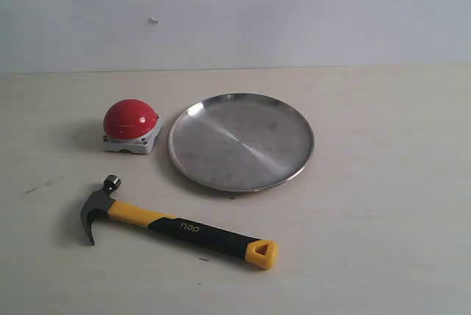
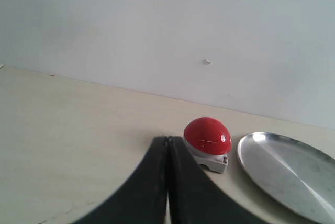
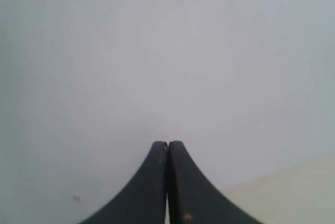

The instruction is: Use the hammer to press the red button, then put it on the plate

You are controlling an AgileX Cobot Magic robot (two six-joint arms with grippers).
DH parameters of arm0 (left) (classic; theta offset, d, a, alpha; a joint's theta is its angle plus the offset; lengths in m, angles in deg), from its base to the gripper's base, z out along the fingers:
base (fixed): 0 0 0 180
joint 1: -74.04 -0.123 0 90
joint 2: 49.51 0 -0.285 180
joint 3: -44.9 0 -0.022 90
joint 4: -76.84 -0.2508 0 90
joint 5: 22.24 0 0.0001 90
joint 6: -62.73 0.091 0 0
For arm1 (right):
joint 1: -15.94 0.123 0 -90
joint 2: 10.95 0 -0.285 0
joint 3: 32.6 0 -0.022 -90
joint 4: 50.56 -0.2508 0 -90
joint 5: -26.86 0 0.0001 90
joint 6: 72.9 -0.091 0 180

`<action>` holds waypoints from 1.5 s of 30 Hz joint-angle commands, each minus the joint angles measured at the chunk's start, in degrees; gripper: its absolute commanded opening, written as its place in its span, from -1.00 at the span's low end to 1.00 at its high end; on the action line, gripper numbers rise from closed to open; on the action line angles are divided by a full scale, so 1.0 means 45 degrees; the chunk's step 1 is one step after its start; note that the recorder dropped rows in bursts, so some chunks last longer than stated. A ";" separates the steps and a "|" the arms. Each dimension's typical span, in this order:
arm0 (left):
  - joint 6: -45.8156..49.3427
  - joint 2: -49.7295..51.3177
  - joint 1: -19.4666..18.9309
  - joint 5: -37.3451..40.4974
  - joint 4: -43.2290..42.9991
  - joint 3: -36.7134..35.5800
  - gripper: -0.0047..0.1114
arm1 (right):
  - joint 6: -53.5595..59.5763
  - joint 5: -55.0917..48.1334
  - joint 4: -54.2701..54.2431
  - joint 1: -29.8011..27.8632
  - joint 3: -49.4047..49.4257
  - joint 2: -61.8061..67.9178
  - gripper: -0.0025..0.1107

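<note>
The hammer lies flat on the table near the front, dark head to the left, yellow handle end to the right. Behind it, the red button sits on its grey base, just left of the silver plate. Neither arm shows in the exterior view. In the left wrist view my left gripper is shut on nothing, its tips pointing at the red button, with the plate beside it. My right gripper is shut and empty, facing the blank wall; the hammer is out of both wrist views.
A pale wall rises behind the beige table. In the right wrist view only wall and a corner of tabletop appear.
</note>
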 commanded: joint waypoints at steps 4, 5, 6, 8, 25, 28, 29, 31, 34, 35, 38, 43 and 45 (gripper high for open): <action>0.0025 -0.0066 -0.0019 -0.0065 0.0052 0.0019 -0.92 | -0.0569 0.2452 -0.0681 -0.0066 0.0068 -0.0061 -0.96; 0.0025 -0.0066 -0.0019 -0.0065 0.0052 0.0019 -0.92 | -0.0353 0.2207 -0.0681 -0.0066 0.0068 -0.0061 -0.96; 0.0025 -0.0066 -0.0019 -0.0065 0.0052 0.0019 -0.92 | -0.0137 0.1851 -0.0681 -0.0066 0.0068 -0.0061 -0.96; 0.0025 -0.0066 -0.0019 -0.0065 0.0052 0.0019 -0.92 | 0.0720 0.0544 -0.0654 -0.0066 0.0068 -0.0061 -0.96; 0.0025 -0.0066 -0.0019 -0.0065 0.0052 0.0019 -0.92 | 0.1346 -0.0009 -0.0654 -0.0066 0.0068 -0.0061 -0.96; 0.0025 -0.0066 -0.0019 -0.0065 0.0052 0.0019 -0.92 | 0.1050 0.0649 -0.0627 -0.0066 -0.0268 0.0060 -0.96; 0.0025 -0.0066 -0.0019 -0.0065 0.0052 0.0019 -0.92 | 0.1050 0.0624 -0.0601 -0.0066 -0.0681 0.0175 -0.96; 0.0025 -0.0066 -0.0019 -0.0065 0.0052 0.0019 -0.92 | 0.1050 0.0251 -0.0499 -0.0066 -0.1608 0.0566 -0.96; 0.0025 -0.0066 -0.0019 -0.0065 0.0052 0.0019 -0.92 | 0.1050 -0.0588 0.0444 -0.0066 -0.3284 0.1618 -0.96; 0.0025 -0.0066 -0.0019 -0.0065 0.0052 0.0019 -0.92 | 0.1050 -0.0701 0.0789 -0.0066 -0.3837 0.2213 -0.96; 0.0025 -0.0066 -0.0019 -0.0065 0.0052 0.0019 -0.92 | 0.0892 -0.0733 0.0758 -0.0066 -0.5244 0.3453 -0.96; 0.0025 -0.0066 -0.0019 -0.0065 0.0052 0.0019 -0.92 | 0.1164 -0.4119 0.1158 -0.0066 -0.7697 0.5402 -0.96; 0.0025 -0.0066 -0.0019 -0.0065 0.0052 0.0019 -0.92 | 0.1969 -0.5471 0.1361 -0.0066 -0.8655 0.6545 -0.96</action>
